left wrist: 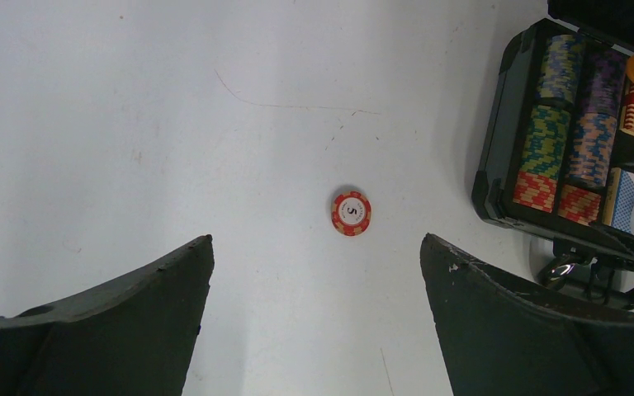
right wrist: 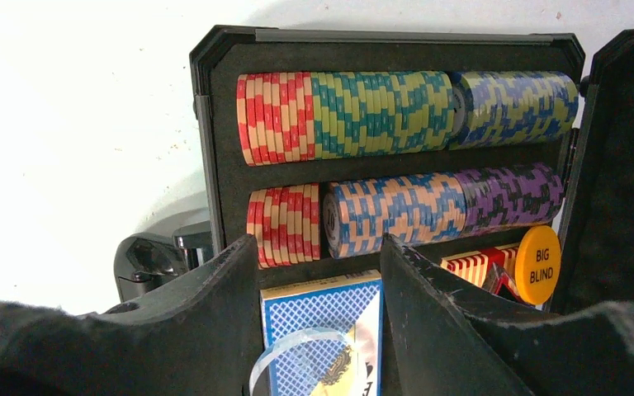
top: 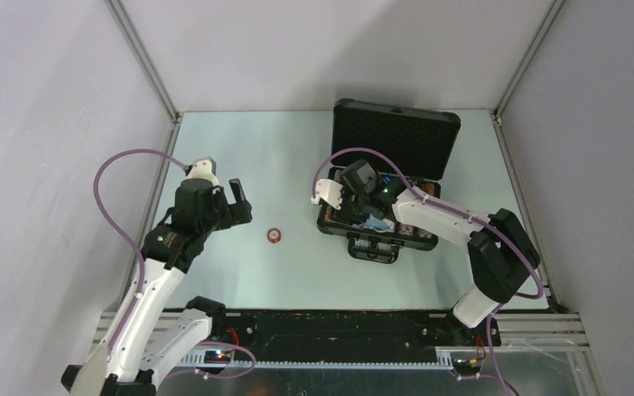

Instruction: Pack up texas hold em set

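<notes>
Below right tool: blue card box in case, bottom cut off.

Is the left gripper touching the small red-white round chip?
Apart. Left wrist view: bare table surrounds the red-white round chip, ahead of the open left gripper.

A red chip lies between the left pincer and the open case.

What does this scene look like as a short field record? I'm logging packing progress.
case: open, lid up, chip rows inside
loose chip: red-white, on table left of case
left gripper: fingers open, empty, aimed at loose chip
right gripper: fingers part open above blue card deck in case
big blind button: orange, inside case
</notes>
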Action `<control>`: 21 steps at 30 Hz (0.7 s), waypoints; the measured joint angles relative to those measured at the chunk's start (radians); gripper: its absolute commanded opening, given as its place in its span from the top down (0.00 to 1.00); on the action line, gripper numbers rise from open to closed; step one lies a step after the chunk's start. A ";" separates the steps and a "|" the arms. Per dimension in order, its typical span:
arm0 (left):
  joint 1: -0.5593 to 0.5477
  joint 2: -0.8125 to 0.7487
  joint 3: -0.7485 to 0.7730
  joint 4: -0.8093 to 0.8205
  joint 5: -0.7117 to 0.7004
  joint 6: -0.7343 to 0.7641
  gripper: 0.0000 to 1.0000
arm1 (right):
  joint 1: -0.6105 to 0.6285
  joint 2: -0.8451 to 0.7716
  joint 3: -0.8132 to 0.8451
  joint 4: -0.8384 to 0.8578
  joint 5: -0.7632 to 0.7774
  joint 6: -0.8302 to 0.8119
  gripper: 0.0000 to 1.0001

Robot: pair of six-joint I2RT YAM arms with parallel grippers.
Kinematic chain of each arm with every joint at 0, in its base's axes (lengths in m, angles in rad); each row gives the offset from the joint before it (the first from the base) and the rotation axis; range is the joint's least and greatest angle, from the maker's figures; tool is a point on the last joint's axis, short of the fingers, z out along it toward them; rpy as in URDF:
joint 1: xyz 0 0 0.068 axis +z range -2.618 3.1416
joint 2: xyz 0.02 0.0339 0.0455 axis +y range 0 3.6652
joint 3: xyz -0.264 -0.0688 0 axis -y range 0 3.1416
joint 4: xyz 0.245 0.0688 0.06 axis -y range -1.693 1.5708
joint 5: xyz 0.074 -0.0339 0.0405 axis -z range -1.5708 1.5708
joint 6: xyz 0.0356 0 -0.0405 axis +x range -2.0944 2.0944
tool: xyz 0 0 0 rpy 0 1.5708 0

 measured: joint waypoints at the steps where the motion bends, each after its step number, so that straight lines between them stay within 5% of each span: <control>1: 0.000 0.000 0.000 0.000 0.000 0.000 0.00 | -0.001 0.000 0.000 0.000 0.001 0.000 0.40; 21: 0.000 0.000 0.000 0.000 0.000 0.000 0.00 | 0.012 -0.042 0.000 -0.006 -0.069 0.024 0.38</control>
